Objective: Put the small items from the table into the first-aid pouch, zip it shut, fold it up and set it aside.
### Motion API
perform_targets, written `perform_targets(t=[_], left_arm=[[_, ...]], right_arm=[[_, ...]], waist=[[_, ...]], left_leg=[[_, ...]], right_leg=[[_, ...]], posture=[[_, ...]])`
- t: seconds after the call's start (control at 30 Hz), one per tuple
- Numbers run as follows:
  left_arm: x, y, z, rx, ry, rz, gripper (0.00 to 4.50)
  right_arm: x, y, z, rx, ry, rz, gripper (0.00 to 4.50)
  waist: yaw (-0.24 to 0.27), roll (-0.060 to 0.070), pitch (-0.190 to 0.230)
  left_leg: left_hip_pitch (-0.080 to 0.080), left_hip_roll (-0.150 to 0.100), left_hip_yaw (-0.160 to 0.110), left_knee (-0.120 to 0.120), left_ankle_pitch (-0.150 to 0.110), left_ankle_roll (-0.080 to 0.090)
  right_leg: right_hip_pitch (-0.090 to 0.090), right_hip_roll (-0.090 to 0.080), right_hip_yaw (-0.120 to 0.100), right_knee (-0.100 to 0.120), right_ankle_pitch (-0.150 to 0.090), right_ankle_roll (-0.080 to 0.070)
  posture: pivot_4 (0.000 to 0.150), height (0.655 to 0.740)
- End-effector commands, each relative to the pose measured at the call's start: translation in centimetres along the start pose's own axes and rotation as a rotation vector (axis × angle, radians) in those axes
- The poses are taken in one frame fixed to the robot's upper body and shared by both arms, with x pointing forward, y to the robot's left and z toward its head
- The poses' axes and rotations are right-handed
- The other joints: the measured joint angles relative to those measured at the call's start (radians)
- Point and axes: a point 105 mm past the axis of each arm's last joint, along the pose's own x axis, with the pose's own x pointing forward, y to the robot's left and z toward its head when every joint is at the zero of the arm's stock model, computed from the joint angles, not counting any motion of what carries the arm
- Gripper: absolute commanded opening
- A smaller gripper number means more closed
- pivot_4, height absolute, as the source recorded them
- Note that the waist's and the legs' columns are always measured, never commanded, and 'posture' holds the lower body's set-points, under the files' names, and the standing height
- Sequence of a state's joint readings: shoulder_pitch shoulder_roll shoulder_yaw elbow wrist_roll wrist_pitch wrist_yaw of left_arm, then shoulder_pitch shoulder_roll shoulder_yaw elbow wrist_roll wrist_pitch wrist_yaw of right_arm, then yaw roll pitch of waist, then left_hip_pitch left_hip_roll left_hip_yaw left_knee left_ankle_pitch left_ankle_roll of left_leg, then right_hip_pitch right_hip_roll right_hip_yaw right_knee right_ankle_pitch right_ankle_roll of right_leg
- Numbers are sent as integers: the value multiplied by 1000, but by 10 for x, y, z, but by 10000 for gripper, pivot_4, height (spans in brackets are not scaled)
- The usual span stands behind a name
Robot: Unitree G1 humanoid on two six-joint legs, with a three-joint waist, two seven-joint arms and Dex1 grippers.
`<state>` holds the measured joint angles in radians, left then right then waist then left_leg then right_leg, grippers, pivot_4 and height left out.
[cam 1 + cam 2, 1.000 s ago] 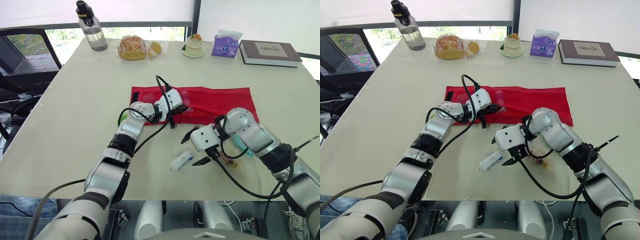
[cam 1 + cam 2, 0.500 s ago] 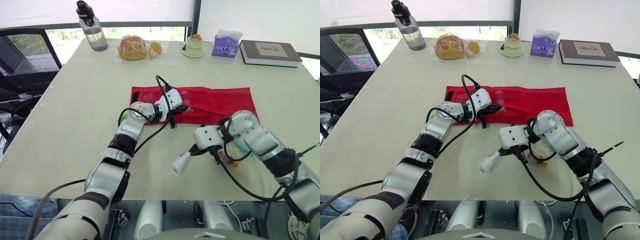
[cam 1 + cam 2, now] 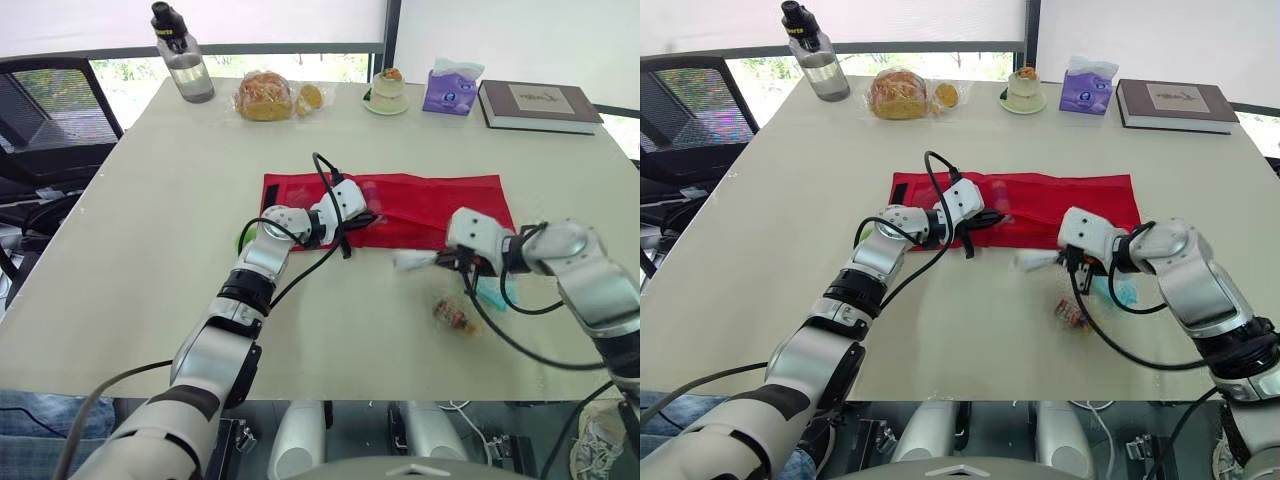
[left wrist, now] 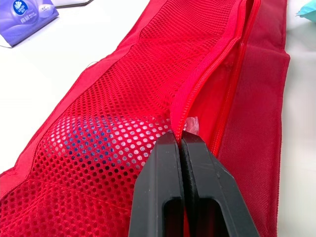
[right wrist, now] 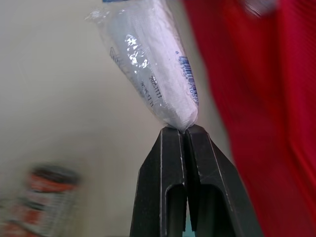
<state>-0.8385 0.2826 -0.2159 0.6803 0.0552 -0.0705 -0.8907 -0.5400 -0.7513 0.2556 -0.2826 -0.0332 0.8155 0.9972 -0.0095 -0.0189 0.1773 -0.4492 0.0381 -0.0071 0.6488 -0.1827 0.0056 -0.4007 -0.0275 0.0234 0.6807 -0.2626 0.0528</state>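
Both pinching tight: left gripper (image 4: 178, 136) on the zipper edge of the red mesh pouch (image 4: 123, 98), right gripper (image 5: 180, 130) on one end of the white plastic-wrapped packet (image 5: 148, 64), just beside it.

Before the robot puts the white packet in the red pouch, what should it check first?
1. Packet gripped: ok. The right gripper is shut on one end of the packet.
2. Pouch mouth held: ok. The left gripper is shut on the mesh edge of the pouch, by the zipper.
3. Packet over the opening: not ok. It hangs over the table, beside the pouch's near edge.
4. Room inside: cannot tell. A blue thing shows through the mesh.
5. Nothing left out: not ok. A wrapped item and a teal item lie on the table.
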Motion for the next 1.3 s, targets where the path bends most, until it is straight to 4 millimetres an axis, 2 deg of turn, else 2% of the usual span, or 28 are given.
perform_targets(t=[0.03, 0.23, 0.47, 0.63, 0.83, 0.97, 1.17, 1.3], left_arm=[[4, 0, 16, 21, -54, -3, 0], [8, -3, 23, 3, -79, -9, 0], [15, -7, 25, -45, -94, 12, 0], [17, -11, 25, -50, -92, 19, 0], [19, -13, 27, -55, -101, 20, 0], [19, -16, 28, -57, -104, 21, 0], [18, -26, 29, -51, -110, -9, 0], [15, -29, 25, -52, -99, -19, 0]], right_arm=[[-6, -22, 4, 93, 32, -176, 319], [2, -26, -2, 203, 122, -297, 319], [5, -14, 3, 146, 132, -259, 319], [3, -12, 3, 145, 144, -261, 319], [11, -18, -4, 170, 167, -308, 319], [16, -16, 1, 226, 140, -308, 319], [17, -24, -3, 370, 151, -401, 319], [21, -25, 4, 473, 121, -416, 319]], waist=[[0, 0, 0], [2, 0, 0], [1, 0, 0], [-1, 0, 0], [-1, 0, 0], [-2, 0, 0], [0, 0, 0], [-2, 0, 0]], left_leg=[[0, 0, 0, 0, 0, 0], [-1, -1, 0, 0, 0, 0], [-1, -1, 0, 0, 0, 0], [-1, -1, 0, 0, 0, 0], [-1, -1, 0, 0, 0, 0], [-1, -1, 0, 0, 0, 0], [-1, -1, 0, 0, 0, 0], [-1, -1, 0, 0, 0, 0]], right_leg=[[0, 0, 0, 0, 0, 0], [0, -1, 0, -1, 0, 0], [0, -1, 0, 0, 0, 0], [0, -1, 0, 0, 0, 0], [0, -1, 0, 0, 0, 0], [0, -1, 0, 0, 0, 0], [0, -1, 0, 0, 0, 0], [0, -1, 0, 0, 0, 0]], posture=[[1500, 7400], [1500, 7400], [1500, 7400], [1500, 7400], [1500, 7400], [1500, 7400], [1500, 7400], [1500, 7400]])
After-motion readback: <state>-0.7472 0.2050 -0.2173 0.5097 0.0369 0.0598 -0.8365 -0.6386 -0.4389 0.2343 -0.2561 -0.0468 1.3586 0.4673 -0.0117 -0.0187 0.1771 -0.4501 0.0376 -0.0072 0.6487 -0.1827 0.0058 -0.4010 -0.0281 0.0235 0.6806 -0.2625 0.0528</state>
